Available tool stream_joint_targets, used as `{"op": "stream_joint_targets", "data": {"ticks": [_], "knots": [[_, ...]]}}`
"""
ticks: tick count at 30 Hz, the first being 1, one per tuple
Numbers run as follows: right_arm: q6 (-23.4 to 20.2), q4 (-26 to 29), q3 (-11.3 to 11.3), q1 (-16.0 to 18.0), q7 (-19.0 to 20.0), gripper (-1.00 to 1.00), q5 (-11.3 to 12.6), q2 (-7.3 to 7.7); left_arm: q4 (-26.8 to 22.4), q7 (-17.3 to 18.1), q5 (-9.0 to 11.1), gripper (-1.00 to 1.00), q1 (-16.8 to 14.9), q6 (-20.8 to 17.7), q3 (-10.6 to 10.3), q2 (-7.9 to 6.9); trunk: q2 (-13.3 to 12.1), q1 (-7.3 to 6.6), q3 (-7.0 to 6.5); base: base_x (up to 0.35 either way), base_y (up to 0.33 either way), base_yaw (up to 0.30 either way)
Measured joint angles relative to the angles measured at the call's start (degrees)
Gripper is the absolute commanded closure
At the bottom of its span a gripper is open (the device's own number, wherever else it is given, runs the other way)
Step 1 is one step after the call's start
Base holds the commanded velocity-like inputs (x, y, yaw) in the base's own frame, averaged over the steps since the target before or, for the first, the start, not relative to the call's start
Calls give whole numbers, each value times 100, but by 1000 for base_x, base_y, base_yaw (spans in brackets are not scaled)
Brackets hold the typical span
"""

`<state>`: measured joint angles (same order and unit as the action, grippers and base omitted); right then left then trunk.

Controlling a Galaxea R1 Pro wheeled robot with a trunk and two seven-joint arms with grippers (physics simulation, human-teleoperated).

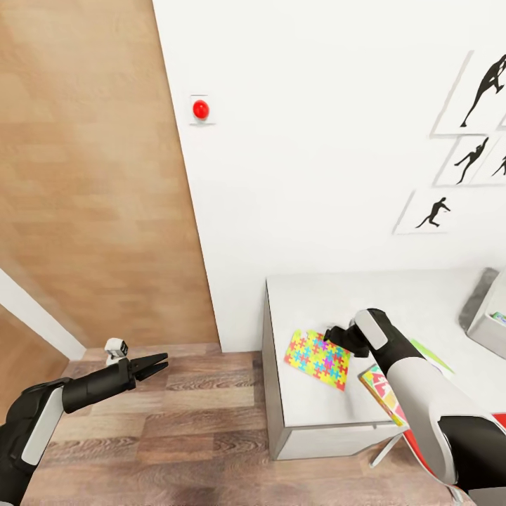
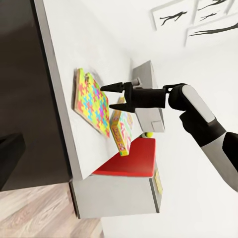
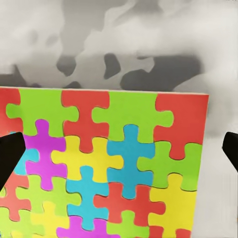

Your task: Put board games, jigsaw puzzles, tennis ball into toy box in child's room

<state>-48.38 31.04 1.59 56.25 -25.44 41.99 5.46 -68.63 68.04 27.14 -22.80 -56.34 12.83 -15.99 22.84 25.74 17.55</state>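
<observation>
Hovering wide open and empty, the right jaws [image 2: 113, 97] straddle the jigsaw puzzle [image 3: 106, 163] below.

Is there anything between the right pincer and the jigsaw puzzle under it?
Nothing. In the left wrist view the right pincer, fingers spread, hangs just off the jigsaw puzzle with only air between. The right wrist view shows its bare face.

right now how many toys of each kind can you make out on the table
jigsaw puzzle: 1
yellow and red game box: 1
tennis ball: 1
total: 3, plus a green edge too hidden to identify
</observation>
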Motion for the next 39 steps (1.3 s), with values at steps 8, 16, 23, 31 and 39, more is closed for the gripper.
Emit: {"op": "stream_joint_targets", "data": {"ticks": [8,16,23,31,39], "knots": [[42,87,2,1,14,-100,35,3,0,0,-1,-100,0,0,0,0,2,-1,54,0,0,0],[46,104,3,1,14,-100,33,4,0,0,-1,-100,0,1,0,0,2,-1,62,0,0,0],[43,109,3,1,11,-100,37,5,0,0,-2,-100,0,1,0,0,2,-1,63,0,0,0],[15,156,0,1,9,-100,-161,8,-2,-1,-5,-100,1,0,1,7,0,0,63,0,54,0],[17,156,-1,1,12,-100,-171,7,-1,-1,-1,-100,1,0,0,9,0,1,63,-14,52,0]]}}
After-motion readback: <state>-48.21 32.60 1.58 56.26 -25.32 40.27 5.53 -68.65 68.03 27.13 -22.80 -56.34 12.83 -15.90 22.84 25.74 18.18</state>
